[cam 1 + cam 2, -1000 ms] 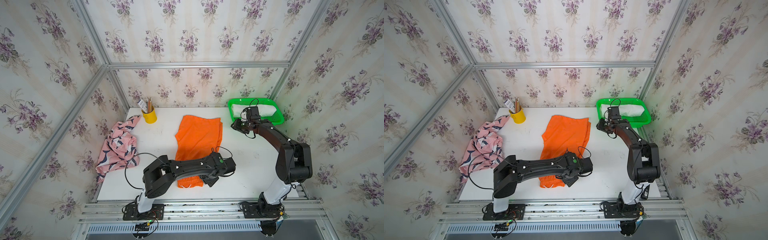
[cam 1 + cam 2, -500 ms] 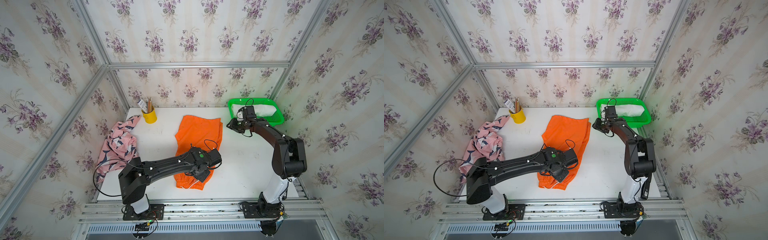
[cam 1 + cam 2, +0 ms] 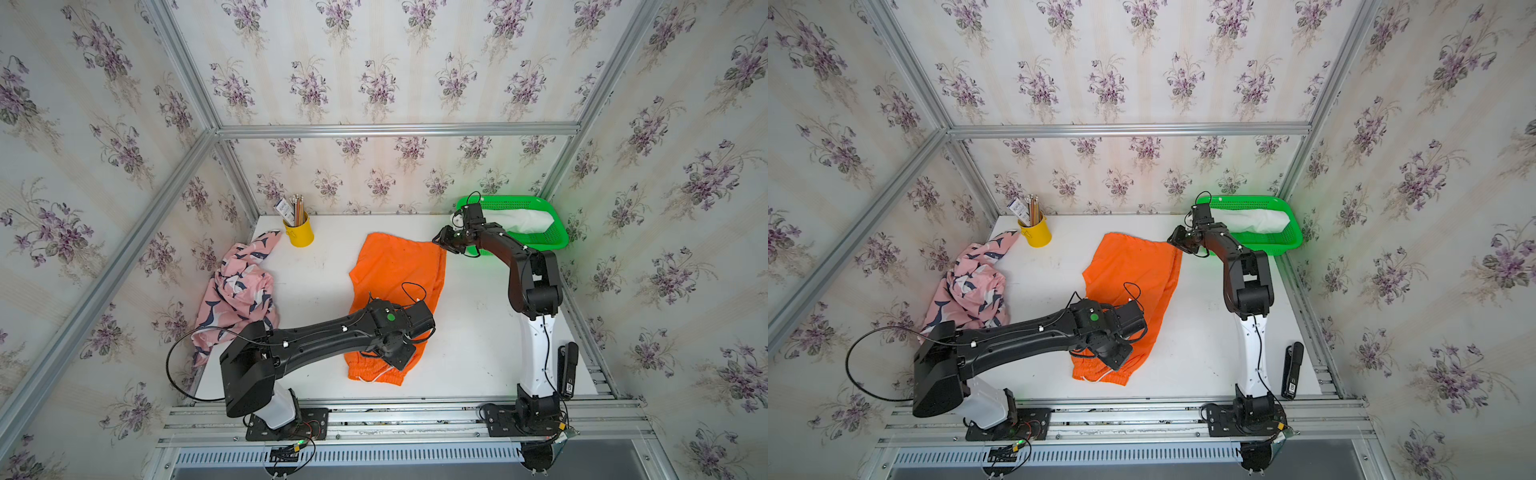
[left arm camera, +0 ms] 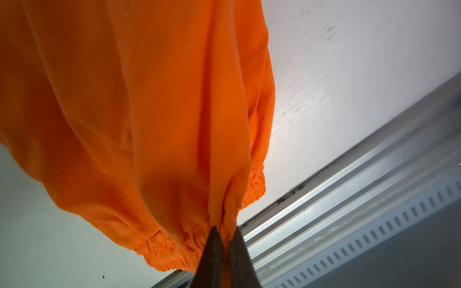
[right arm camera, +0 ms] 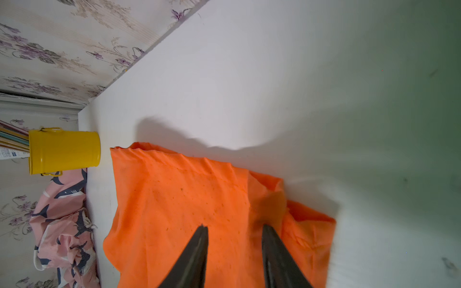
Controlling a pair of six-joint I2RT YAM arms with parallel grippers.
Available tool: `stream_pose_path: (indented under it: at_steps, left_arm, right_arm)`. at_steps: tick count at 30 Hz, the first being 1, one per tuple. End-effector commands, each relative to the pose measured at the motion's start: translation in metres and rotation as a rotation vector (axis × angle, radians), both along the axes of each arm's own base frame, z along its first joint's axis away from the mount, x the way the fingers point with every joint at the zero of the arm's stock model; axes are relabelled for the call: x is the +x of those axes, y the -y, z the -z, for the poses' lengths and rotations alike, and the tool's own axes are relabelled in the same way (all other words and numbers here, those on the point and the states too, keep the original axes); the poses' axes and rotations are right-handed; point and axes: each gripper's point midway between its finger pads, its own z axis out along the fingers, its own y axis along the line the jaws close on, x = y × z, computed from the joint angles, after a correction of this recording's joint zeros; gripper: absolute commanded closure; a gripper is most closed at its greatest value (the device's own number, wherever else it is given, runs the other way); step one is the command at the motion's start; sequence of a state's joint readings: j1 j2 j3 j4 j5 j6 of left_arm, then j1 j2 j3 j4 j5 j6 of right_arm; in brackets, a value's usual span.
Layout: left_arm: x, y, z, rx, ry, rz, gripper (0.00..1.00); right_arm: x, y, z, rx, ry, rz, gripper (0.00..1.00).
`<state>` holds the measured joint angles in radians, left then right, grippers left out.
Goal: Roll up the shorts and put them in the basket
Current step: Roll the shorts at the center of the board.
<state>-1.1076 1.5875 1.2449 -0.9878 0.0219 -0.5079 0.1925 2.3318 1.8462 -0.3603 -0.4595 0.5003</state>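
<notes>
A white surface (image 3: 311, 291) fills the middle of both top views. Walls of floral wallpaper (image 3: 374, 83) on an aluminium frame (image 3: 395, 130) close it in on three sides, and slotted rails (image 3: 415, 411) run along its lower edge. At the upper left of the surface a yellow cup (image 3: 299, 237) holds pencils (image 3: 297, 203). At the upper right a green basket (image 3: 515, 202) has the white shorts (image 3: 523, 220) lying inside it. The pink whale-print shorts (image 3: 237, 291) lie crumpled at the left edge, spilling past it. The orange shorts (image 3: 395, 270) lie spread in the centre, with the hems toward the top of the frame and the elastic waistband toward the bottom. A black stapler (image 3: 567, 370) lies near the lower right edge.

The left arm (image 3: 316, 336) reaches from its base at the lower left, low and nearly level, to the lower part of the orange shorts. In the left wrist view the left fingers (image 4: 225, 237) are pinched tight on the gathered waistband, and the cloth bunches into a peak between them. The right arm (image 3: 536, 291) rises from its base at the lower right, then bends toward the upper centre, passing in front of the basket. The right fingers (image 3: 438, 242) are at the upper right corner of the orange shorts. In the right wrist view they stand a modest gap apart over the hem, with nothing clamped. I cannot tell whether their tips touch the cloth.
</notes>
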Motion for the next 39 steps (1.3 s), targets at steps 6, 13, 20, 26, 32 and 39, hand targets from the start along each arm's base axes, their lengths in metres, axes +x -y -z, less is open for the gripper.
stream_pose_path:
  at_steps: [6,13,20,26,32,39]
  left_arm:
    - [-0.001,-0.01,-0.012,0.007,0.023,-0.008,0.95]
    - [-0.003,-0.009,-0.01,-0.01,0.009,-0.021,0.95]
    - [-0.005,-0.005,-0.005,-0.016,-0.008,-0.015,0.95]
    - [-0.005,-0.006,-0.007,-0.014,-0.007,-0.012,0.95]
    - [-0.006,-0.007,-0.008,-0.013,-0.009,-0.012,0.94]
    - [-0.006,-0.012,-0.012,0.0,-0.003,-0.005,0.96]
  right_arm:
    - [0.005,0.005,-0.006,-0.03,-0.02,0.02,0.79]
    - [-0.021,0.025,0.011,-0.147,-0.06,0.054,0.6]
    - [-0.021,0.009,0.016,-0.076,-0.047,0.012,0.58]
    - [-0.007,0.004,0.002,-0.065,-0.009,0.023,0.59]
    - [-0.005,0.002,0.019,-0.069,-0.048,0.024,0.59]
    - [0.001,-0.001,0.006,-0.055,-0.029,0.038,0.95]
